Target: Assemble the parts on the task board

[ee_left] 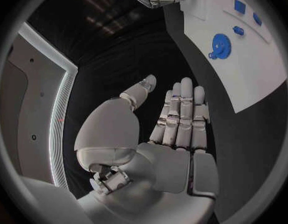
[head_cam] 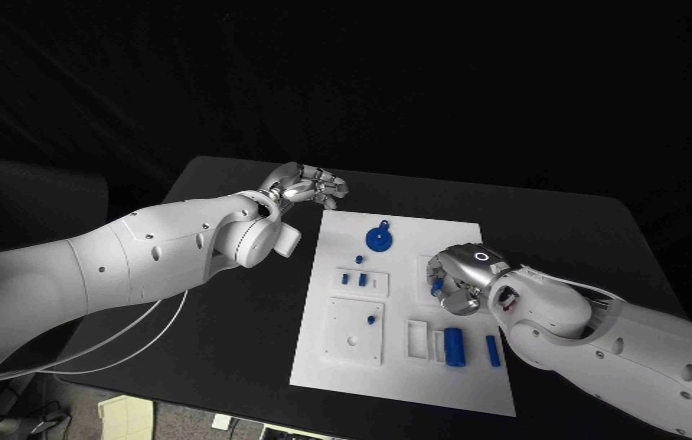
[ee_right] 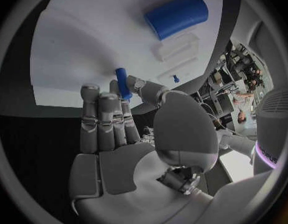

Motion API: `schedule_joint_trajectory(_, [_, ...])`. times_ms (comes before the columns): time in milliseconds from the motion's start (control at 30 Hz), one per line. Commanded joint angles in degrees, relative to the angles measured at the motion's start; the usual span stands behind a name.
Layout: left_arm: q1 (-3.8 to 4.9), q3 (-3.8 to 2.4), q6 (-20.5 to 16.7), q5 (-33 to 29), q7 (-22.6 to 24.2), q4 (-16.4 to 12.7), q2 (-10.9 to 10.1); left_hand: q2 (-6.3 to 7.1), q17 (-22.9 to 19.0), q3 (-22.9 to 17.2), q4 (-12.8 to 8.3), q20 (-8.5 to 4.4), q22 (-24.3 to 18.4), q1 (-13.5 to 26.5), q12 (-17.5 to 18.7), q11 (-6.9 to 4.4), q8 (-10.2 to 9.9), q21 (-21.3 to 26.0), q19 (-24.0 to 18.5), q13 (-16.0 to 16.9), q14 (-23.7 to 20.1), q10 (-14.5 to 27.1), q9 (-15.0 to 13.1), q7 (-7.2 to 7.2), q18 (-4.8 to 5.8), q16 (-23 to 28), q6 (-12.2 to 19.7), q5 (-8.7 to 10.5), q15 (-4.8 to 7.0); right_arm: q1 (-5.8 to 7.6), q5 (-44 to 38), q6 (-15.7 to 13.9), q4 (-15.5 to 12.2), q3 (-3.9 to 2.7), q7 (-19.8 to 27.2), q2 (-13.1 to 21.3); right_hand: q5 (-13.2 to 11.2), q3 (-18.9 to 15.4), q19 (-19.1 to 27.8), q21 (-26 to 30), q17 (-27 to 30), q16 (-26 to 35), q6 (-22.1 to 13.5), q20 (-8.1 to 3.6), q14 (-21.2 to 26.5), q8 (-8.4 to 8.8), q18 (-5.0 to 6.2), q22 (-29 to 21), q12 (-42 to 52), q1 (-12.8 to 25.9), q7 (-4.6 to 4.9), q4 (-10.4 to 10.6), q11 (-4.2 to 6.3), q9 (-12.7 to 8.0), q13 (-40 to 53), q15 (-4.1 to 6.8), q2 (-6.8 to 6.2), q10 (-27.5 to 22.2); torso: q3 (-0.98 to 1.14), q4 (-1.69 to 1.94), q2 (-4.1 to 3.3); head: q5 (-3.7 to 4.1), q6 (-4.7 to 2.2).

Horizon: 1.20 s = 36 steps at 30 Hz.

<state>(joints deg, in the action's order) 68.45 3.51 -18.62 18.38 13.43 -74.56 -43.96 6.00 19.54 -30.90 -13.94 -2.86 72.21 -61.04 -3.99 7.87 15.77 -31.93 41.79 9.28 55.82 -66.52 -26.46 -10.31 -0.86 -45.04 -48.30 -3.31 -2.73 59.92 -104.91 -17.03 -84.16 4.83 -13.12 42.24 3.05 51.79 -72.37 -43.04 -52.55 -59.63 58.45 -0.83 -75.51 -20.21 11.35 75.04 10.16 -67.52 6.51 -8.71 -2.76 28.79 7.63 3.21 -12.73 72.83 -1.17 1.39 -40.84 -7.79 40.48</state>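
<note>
Right hand (head_cam: 459, 282): mine, hovering over the right-hand middle of the task board (head_cam: 433, 235), thumb and a fingertip pinching a small blue peg (ee_right: 123, 83); the other fingers stand straight and together.
Peg: upright in the pinch, held near one end, so I judge the hold slight; a twist or a nudge against the board could tip it or let it slip out.
Left hand (head_cam: 303, 186): flat-fingered and holding nothing, over the black table (head_cam: 577, 230) just off the board's far left corner, well apart from the work.
Board: white plate mid-table, with the blue gear (head_cam: 379, 237) near its far edge, a blue cylinder (head_cam: 454, 345) and a blue bar (head_cam: 493, 351) lying toward the near edge, and small blue pieces set in the white blocks on its left.
Risk, aim: my own fingers screen the peg's lower end from the head view, so I could miss its hole.
Risk, neighbours: lowering the straight fingers may brush the loose cylinder and roll it.
Risk, board: nothing visibly holds it; pressing hard could shift it.
</note>
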Motion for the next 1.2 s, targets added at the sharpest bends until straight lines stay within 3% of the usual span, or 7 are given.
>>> schedule_joint_trajectory(33, [0.09, -0.04, 0.65, -0.24, 0.47, -0.04, 0.08, -0.25, 0.1, 0.08, 0.15, 0.04, 0.06, 0.23, -0.01, -0.07, 0.1, 0.35, 0.22, -0.08, 0.45, 0.25, 0.06, 0.02, -0.14, 0.21, 0.45, 0.21, -0.11, -0.05, -1.24, -1.94, -0.88, -0.07, -0.27, 0.44, -0.26, 0.45, -0.34, -0.26, -0.1, -0.23, 0.38, -0.29, 0.17, -0.22, 3.65, 1.17, 0.3, -0.01, -0.11, -0.12, 0.11, 0.2, 0.17, 0.57, 0.56, 2.04, 0.0, -0.01, 0.02, -0.1, -0.03])
schedule_joint_trajectory(333, [0.09, -0.04, 0.64, -0.24, 0.5, 0.04, 0.15, -0.29, 0.15, 0.08, 0.19, 0.03, 0.07, 0.25, -0.01, -0.07, 0.11, 0.39, 0.23, -0.09, 0.46, 0.26, 0.06, 0.02, -0.14, 0.24, 0.47, 0.21, -0.1, -0.03, -1.06, -2.8, -5.65, -2.11, -0.29, 2.19, -0.26, 0.69, -0.4, -0.42, -0.12, -0.29, 0.58, -0.37, 0.15, -0.28, 3.65, 1.16, 0.3, 0.08, -0.19, -0.2, 0.19, 0.23, 0.3, 0.64, 0.38, 2.24, 0.03, -0.03, 0.0, -0.5, -0.26])
schedule_joint_trajectory(500, [0.09, -0.05, 0.63, -0.24, 0.5, 0.27, 0.24, -0.3, 0.17, 0.08, 0.19, 0.03, 0.08, 0.25, -0.01, -0.07, 0.11, 0.41, 0.23, -0.09, 0.46, 0.27, 0.06, 0.02, -0.15, 0.26, 0.48, 0.21, -0.1, -0.03, -0.55, -3.75, -7.98, -2.27, 0.21, 1.89, -0.26, 0.77, -0.43, -0.48, -0.12, -0.32, 0.65, -0.41, 0.14, -0.31, 3.65, 1.16, 0.29, 0.1, -0.21, -0.22, 0.22, 0.24, 0.34, 0.67, 0.3, 2.3, 0.03, -0.07, 0.01, -0.93, -0.26])
schedule_joint_trajectory(667, [0.09, -0.05, 0.62, -0.24, 0.51, 0.34, 0.4, -0.29, 0.2, 0.08, 0.19, 0.02, 0.09, 0.24, -0.01, -0.07, 0.11, 0.42, 0.23, -0.1, 0.46, 0.27, 0.07, 0.02, -0.15, 0.28, 0.48, 0.21, -0.1, -0.06, -2.38, -4.15, -9.13, -2.25, 0.65, -0.55, -0.26, 0.92, -0.39, -0.55, -0.11, -0.31, 0.76, -0.45, 0.17, -0.34, 3.65, 1.15, 0.25, 0.09, -0.26, -0.24, 0.25, 0.26, 0.4, 0.7, 0.12, 2.36, 0.07, -0.07, -0.01, -1.04, -0.51])
schedule_joint_trajectory(900, [0.09, -0.05, 0.61, -0.24, 0.55, 0.42, 0.87, -0.3, 0.23, 0.08, 0.2, 0.02, 0.11, 0.25, -0.01, -0.07, 0.11, 0.44, 0.24, -0.1, 0.46, 0.27, 0.07, 0.02, -0.15, 0.3, 0.49, 0.21, -0.1, -0.99, -3.03, -3.99, -8.93, -1.43, 1.25, -4.48, -0.26, 1.02, -0.38, -0.57, -0.1, -0.3, 0.78, -0.47, 0.18, -0.34, 3.65, 1.14, 0.23, 0.07, -0.27, -0.22, 0.26, 0.26, 0.42, 0.71, 0.13, 2.37, -0.03, 0.0, 0.0, -0.98, -0.49])
schedule_joint_trajectory(1133, [0.1, -0.05, 0.55, -0.24, 0.45, 0.47, 1.15, -0.27, 0.25, 0.09, 0.19, 0.02, 0.12, 0.25, -0.01, -0.07, 0.12, 0.46, 0.23, -0.1, 0.46, 0.27, 0.07, 0.02, -0.14, 0.32, 0.49, 0.22, -0.1, -2.94, -3.62, -3.67, -8.06, -0.19, 1.71, -7.97, -0.26, 1.11, -0.37, -0.59, -0.09, -0.3, 0.79, -0.49, 0.19, -0.33, 3.65, 1.14, 0.2, 0.02, -0.28, -0.23, 0.26, 0.26, 0.44, 0.72, 0.12, 2.38, -0.05, 0.08, -0.01, -1.6, -0.21])
schedule_joint_trajectory(1200, [0.1, -0.05, 0.56, -0.24, 0.45, 0.41, 1.25, -0.26, 0.26, 0.09, 0.19, 0.02, 0.12, 0.25, -0.01, -0.07, 0.12, 0.47, 0.23, -0.1, 0.46, 0.27, 0.07, 0.02, -0.14, 0.33, 0.49, 0.22, -0.1, -3.1, -3.68, -3.56, -7.69, 0.45, 1.86, -8.78, -0.26, 1.14, -0.36, -0.59, -0.09, -0.3, 0.79, -0.5, 0.19, -0.32, 3.65, 1.13, 0.19, 0.01, -0.28, -0.23, 0.27, 0.26, 0.44, 0.73, 0.11, 2.38, -0.07, 0.1, -0.01, -1.72, -0.17])
